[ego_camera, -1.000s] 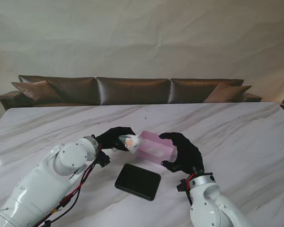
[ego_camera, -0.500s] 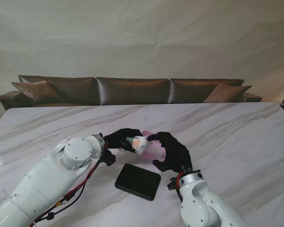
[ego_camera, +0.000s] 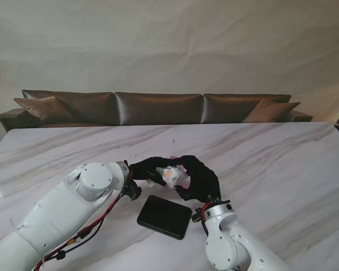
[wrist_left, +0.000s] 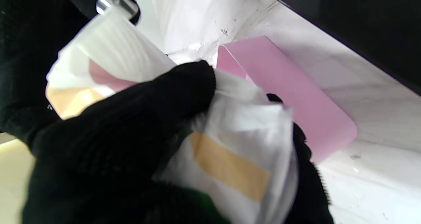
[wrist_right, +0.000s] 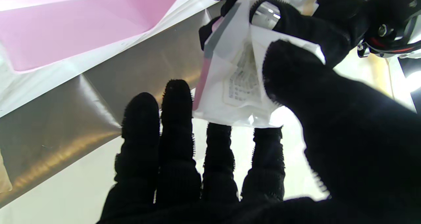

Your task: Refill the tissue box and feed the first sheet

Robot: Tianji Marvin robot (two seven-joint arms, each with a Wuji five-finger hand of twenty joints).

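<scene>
The 2 black-gloved hands are seen meeting at the lower centre of the stand view, over the white marble table [ego_camera: 282,158].

Left hand [ego_camera: 148,168]: closed on the tissue pack [ego_camera: 172,174], a white plastic-wrapped pack with tan and pink markings. In the left wrist view the pack [wrist_left: 230,151] fills the centre of the frame, with a gloved finger [wrist_left: 158,102] pressed across its wrapper and other fingers under it.

Right hand [ego_camera: 199,179]: its thumb [wrist_right: 296,72] is laid against the pack [wrist_right: 236,95] at the upper centre of the right wrist view. The 4 fingers [wrist_right: 177,118] are extended and slightly spread at the lower centre of that frame, with the edge of the pack just over their tips. Whether the pack is truly pinched by this hand cannot be told; contact by the thumb only is confirmed.

Tissue box [ego_camera: 182,166]: pink, mostly hidden behind both hands in the stand view, where only small pink patches are shown at the centre of the frame. A pink flap or panel of the box [wrist_left: 289,95] is shown at the centre right of the left wrist view, touching the pack's wrapper, and pink surface [wrist_right: 72,30] is shown at the upper left of the right wrist view.

A flat black rectangular object [ego_camera: 164,216] lies on the table, nearer to the camera than the hands and apart from them. A brown sofa [ego_camera: 158,107] runs across the middle of the stand view, beyond the table's far edge.
</scene>
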